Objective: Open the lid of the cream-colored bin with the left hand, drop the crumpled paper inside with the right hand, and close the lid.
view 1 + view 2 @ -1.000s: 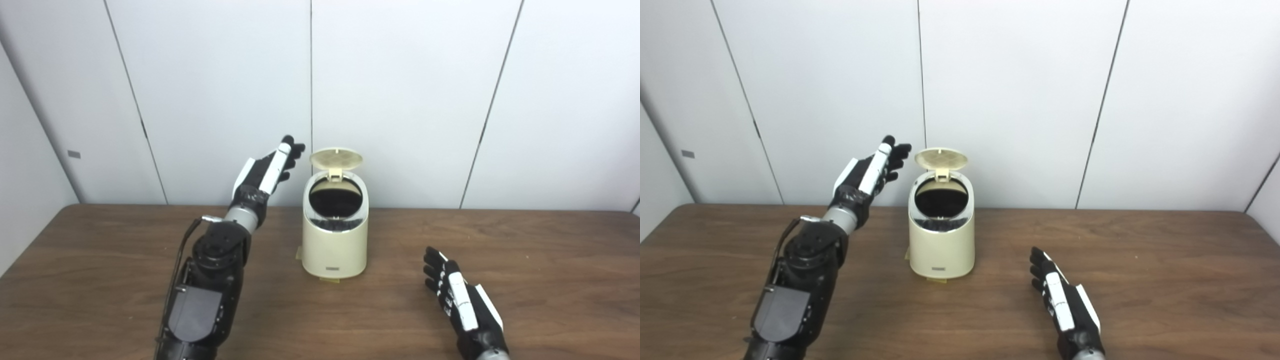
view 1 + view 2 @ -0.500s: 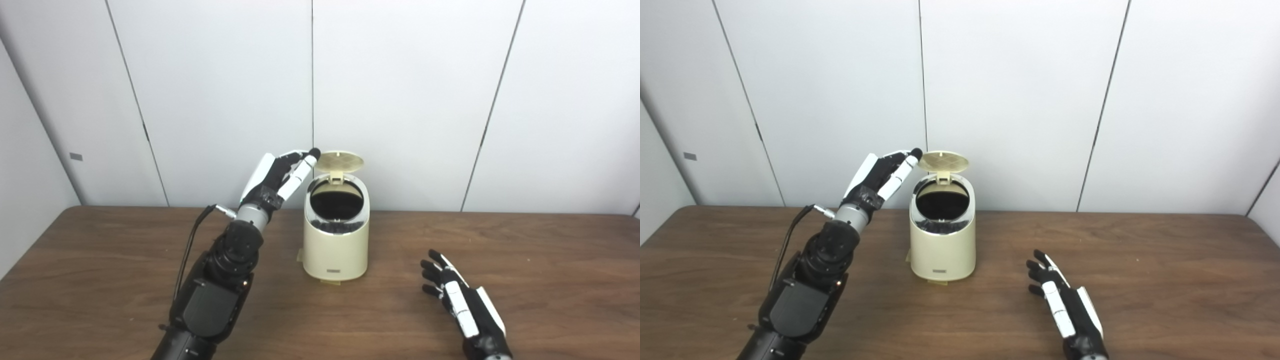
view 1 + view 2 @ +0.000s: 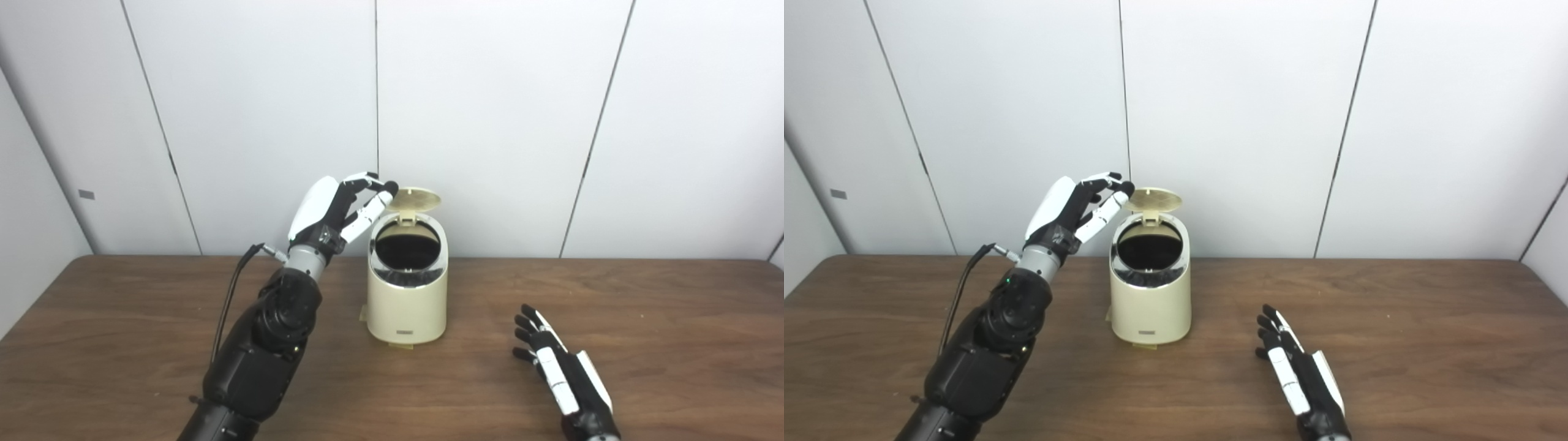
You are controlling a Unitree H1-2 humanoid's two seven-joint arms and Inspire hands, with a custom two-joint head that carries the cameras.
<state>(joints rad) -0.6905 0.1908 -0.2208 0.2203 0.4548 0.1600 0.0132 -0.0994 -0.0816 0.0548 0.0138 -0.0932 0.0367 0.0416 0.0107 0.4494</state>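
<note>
Count: two hands, one bin, one lid, no loose paper visible anywhere on the brown wood-grain table (image 3: pixel 122 343). Nearest, the black-and-white right hand (image 3: pixel 560 370) hovered low over the table at lower right, fingers spread apart, holding nothing; its forearm was cut off by the bottom edge. It sat well apart from the bin. Left of centre, the black left forearm rose from the bottom edge, its lower part cut off too, with a thin black cable looping off near the wrist. Mid-table stood the single cream-colored oval plastic bin (image 3: pixel 405 303) with a shiny chrome rim, upright, mouth open; the inside read as plain black, so contents could not be made out. A small tab or label at its base was too small to read. The round cream lid (image 3: pixel 415 199) stood tipped up on its rear hinge, still fully open. The white-backed left hand (image 3: pixel 1072 208) was raised just beside the lid's left edge, fingers curled loosely but parted, gripping nothing; fingertip contact with the lid edge couldn't be settled from either view. Behind it all, white wall panels (image 3: pixel 490 92) with dark seams.
</note>
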